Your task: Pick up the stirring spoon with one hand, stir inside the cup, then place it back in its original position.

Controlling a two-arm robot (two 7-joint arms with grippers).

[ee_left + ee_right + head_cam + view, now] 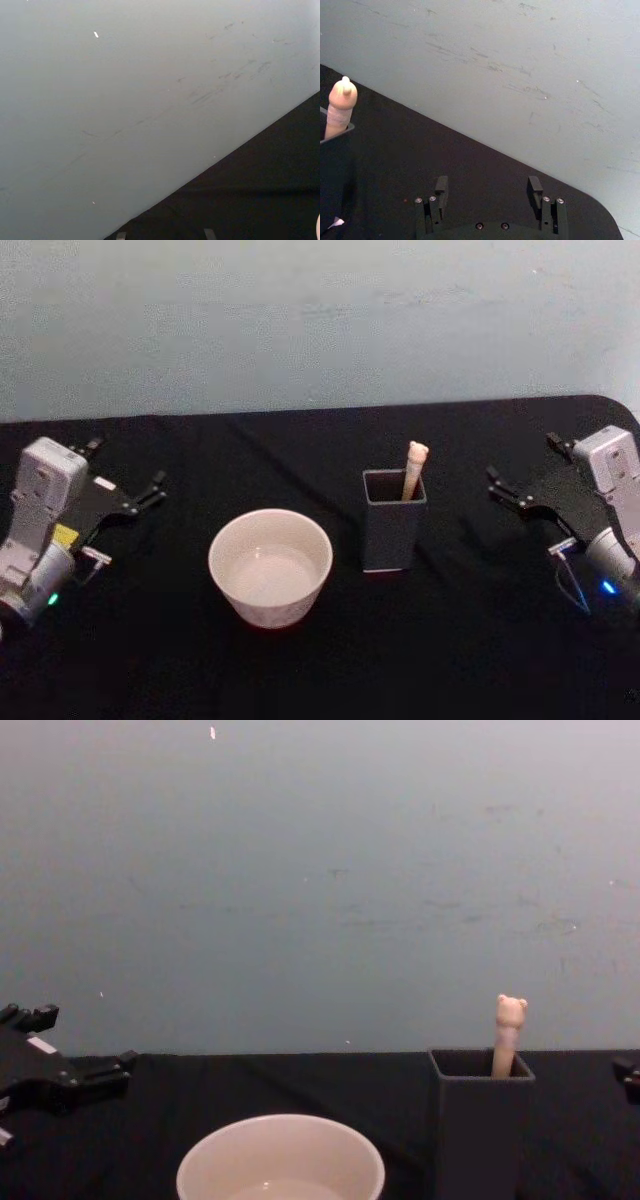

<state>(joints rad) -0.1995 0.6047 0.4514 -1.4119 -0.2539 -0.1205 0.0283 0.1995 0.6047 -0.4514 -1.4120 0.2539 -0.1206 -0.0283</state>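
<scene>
The cream cup [270, 567] sits nearest on the black tabletop [320, 670]. It seems to hold a little clear liquid, though that is hard to make out. At about 2 o'clock from it, near but not touching, the dark grey holder [392, 525] stands upright. The stirring spoon [414, 468] stands inside it, bear-head end up and bowl hidden. The left hand [152, 490] hovers well apart at the cup's 10 o'clock, fingers parted and empty. The right hand [497, 487] is at the holder's 3 o'clock, fingers spread and holding nothing. Beyond rises a pale wall [320, 320].
</scene>
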